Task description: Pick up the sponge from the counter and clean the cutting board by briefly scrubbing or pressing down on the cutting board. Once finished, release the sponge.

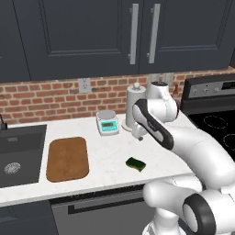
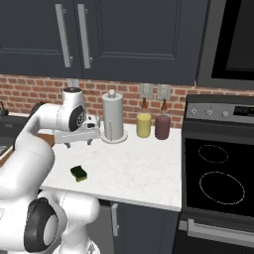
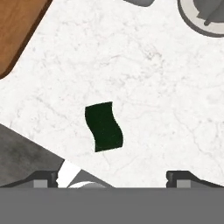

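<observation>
Pincer [image 3: 112, 177]: spread wide, nothing held, poised above the sponge [image 3: 103, 127].
Approach: best lowered straight, jaws spanning the sponge's narrow sides (cutting board [image 1: 67, 159] lies beside it).

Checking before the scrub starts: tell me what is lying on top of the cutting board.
Nothing lies on the cutting board; its brown top is bare in the left base view. The sponge sits apart on the counter. In the right base view the arm covers most of the board.

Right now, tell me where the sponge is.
The sponge lies flat on the white counter, near its front edge, right of the cutting board and apart from it, below the raised gripper.
</observation>
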